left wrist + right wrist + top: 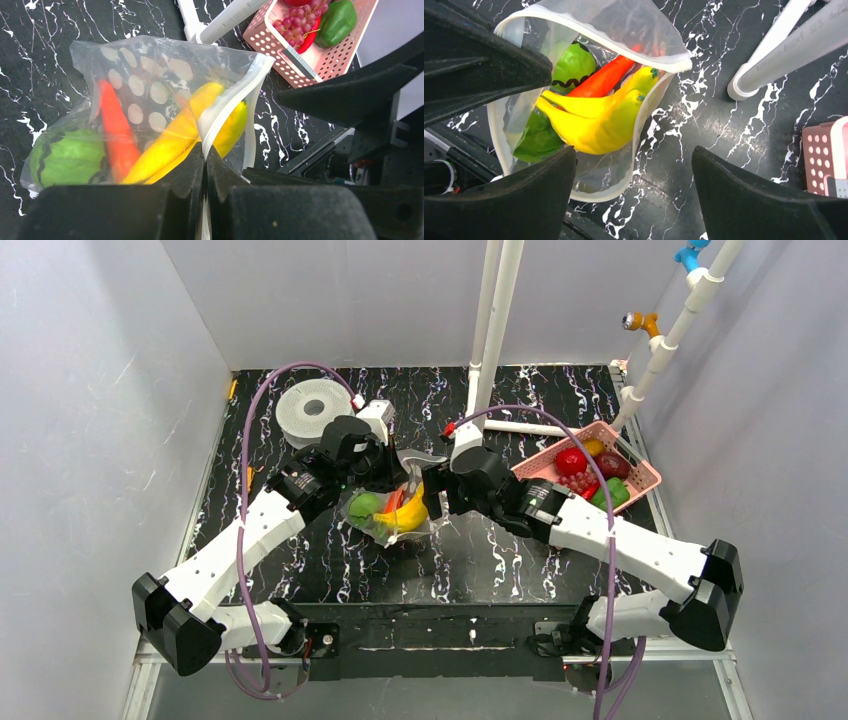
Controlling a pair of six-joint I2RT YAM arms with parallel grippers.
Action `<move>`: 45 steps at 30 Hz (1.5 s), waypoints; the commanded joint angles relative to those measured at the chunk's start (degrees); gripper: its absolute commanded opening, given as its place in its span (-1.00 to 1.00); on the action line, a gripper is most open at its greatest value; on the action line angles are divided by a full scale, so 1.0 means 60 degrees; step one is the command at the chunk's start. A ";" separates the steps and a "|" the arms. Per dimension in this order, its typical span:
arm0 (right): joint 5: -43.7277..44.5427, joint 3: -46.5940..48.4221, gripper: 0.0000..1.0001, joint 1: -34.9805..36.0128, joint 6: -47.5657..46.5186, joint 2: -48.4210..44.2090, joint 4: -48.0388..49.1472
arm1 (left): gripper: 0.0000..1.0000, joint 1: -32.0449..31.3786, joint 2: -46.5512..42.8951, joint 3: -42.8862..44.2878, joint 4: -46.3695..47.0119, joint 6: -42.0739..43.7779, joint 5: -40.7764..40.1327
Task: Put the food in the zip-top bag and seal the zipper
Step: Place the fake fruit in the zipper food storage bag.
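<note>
The clear dotted zip-top bag (395, 515) lies mid-table with its mouth open. Inside are a yellow banana (596, 125), an orange carrot (604, 80) and green pieces (574, 62). My left gripper (205, 150) is shut on the bag's whitish zipper strip (235, 100) at the mouth edge. My right gripper (634, 165) is open and empty, well above the table beside the bag's mouth, its left finger over the rim. The bag also shows in the left wrist view (150, 90) and the right wrist view (634, 30). More food stays in the pink basket (640, 480): red apple (571, 461), grapes (574, 480), green pepper (612, 492).
A grey-white round spool (313, 411) stands at the back left. White pipes (497, 330) rise at the back middle, with one lying on the table (525, 427). The basket also shows in the left wrist view (320, 55). White walls enclose the table.
</note>
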 commanded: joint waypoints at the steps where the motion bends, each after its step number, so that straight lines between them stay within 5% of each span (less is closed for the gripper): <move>1: -0.0354 0.0587 0.60 0.0028 0.0533 -0.0316 -0.0791 | -1.00 -0.0002 -0.0213 -0.0004 0.0091 0.0015 0.0035; 8: -0.1614 0.0302 -0.42 0.0035 0.2032 -0.0044 0.0050 | -1.00 -0.0002 -0.0221 0.0022 0.0087 0.0011 0.0093; 15: 0.0148 0.0411 -0.72 0.0036 0.1609 0.1212 0.0886 | -1.00 0.0003 -0.0347 -0.0018 0.0185 0.0026 0.0247; 19: 0.1165 0.0694 -0.69 0.0002 0.1139 0.2159 0.1692 | -1.00 -0.0001 -0.0549 -0.0132 0.0371 0.0041 0.0300; 23: 0.0557 0.1431 -0.58 -0.0377 0.0776 0.2790 0.2099 | -1.00 0.0001 -0.0556 -0.0154 0.0400 0.0041 0.0314; 34: 0.0360 0.0313 0.05 -0.0488 0.1379 0.2094 0.2241 | -1.00 -0.0001 -0.0600 -0.0112 0.0350 0.0011 0.0363; 41: -0.0007 0.0595 0.10 -0.0610 0.0928 0.3258 0.3501 | -1.00 -0.0004 -0.0451 -0.0114 0.0409 0.0008 0.0631; 45: -0.2553 0.0902 -0.02 -0.1037 0.1046 0.4377 0.4702 | -1.00 0.0001 -0.0405 -0.0119 0.0470 0.0037 0.0773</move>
